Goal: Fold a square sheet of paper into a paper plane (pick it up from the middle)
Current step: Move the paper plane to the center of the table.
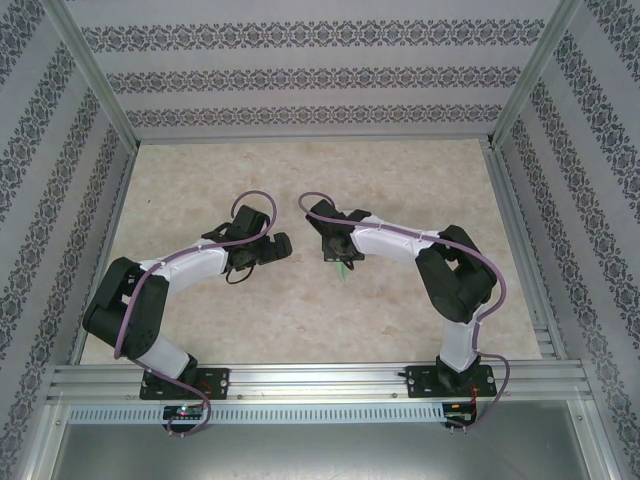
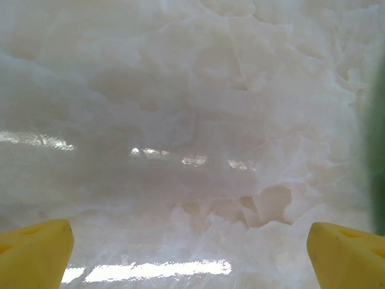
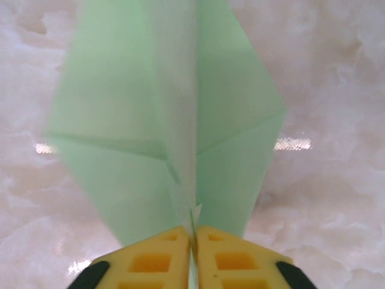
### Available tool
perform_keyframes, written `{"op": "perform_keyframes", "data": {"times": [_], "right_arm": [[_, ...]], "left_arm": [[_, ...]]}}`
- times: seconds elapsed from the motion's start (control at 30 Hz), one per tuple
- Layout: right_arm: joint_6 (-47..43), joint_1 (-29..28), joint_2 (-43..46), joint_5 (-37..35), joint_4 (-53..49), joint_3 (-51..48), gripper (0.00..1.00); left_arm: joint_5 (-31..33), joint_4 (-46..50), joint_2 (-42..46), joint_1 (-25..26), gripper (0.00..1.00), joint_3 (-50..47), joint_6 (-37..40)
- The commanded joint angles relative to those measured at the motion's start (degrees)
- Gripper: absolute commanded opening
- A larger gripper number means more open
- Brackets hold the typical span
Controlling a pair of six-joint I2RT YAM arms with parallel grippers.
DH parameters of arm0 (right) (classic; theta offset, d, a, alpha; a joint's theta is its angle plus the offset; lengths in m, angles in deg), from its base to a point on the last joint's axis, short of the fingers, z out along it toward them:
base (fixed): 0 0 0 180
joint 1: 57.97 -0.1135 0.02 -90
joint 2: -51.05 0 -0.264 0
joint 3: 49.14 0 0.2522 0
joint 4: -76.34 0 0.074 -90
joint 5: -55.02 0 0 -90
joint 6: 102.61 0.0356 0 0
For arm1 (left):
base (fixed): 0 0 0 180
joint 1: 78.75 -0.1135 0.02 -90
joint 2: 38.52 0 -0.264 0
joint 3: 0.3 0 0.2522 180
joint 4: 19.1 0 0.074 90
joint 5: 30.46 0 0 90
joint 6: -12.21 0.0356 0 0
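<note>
The paper plane is a pale green folded dart with a centre crease, and its wings spread to both sides. My right gripper is shut on its centre fold, with the yellow pads pressed together. From above, a bit of the green paper plane hangs under the right gripper near the table's middle. My left gripper hovers just left of it. It is open, its yellow fingertips wide apart over bare table. A green blur of the plane sits at the right edge of the left wrist view.
The tabletop is pale and marble-patterned. Patterned walls and aluminium frame posts enclose it. An aluminium rail along the near edge carries both arm bases.
</note>
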Motion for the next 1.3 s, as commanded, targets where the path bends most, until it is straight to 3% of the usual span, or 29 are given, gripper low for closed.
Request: {"op": "perform_keyframes", "data": {"times": [0.0, 0.4, 0.53, 0.7, 0.87, 0.93, 1.1, 1.27], "right_arm": [[-2.79, 0.30, -0.99, -2.68, 1.31, 2.35, 0.08], [-3.86, 2.24, -6.77, -4.37, 1.30, 9.72, 0.06], [-2.99, 3.11, -8.91, -3.12, 0.93, 11.87, 0.10], [-1.56, 3.61, -8.16, -1.67, -1.54, 14.70, 0.28], [-1.59, 4.14, 0.07, -0.89, -2.98, 15.52, 0.46], [-1.90, 4.63, 4.20, -2.48, -3.54, 14.80, 0.59], [-5.14, 7.37, 15.39, -9.29, -2.69, 9.01, 0.78], [-12.13, 14.01, 27.39, -15.01, 2.50, -1.25, 0.97]], "left_arm": [[-0.07, 0.96, -0.55, -0.91, 1.00, 1.53, 0.86], [-0.34, 1.92, -0.19, -0.88, 1.00, 1.63, 0.97], [-0.09, 2.72, 0.13, -1.01, 1.00, 1.85, 1.14], [0.90, 4.61, 0.95, -1.14, 1.00, 2.84, 1.55], [3.12, 8.31, 2.53, -2.37, 1.00, 5.77, 3.01], [4.48, 9.78, 3.59, -3.33, 1.00, 7.37, 3.96], [9.21, 11.91, 7.57, -6.48, 1.00, 9.89, 8.22], [17.41, 8.95, 14.95, -11.09, 1.00, 7.43, 13.78]]}}
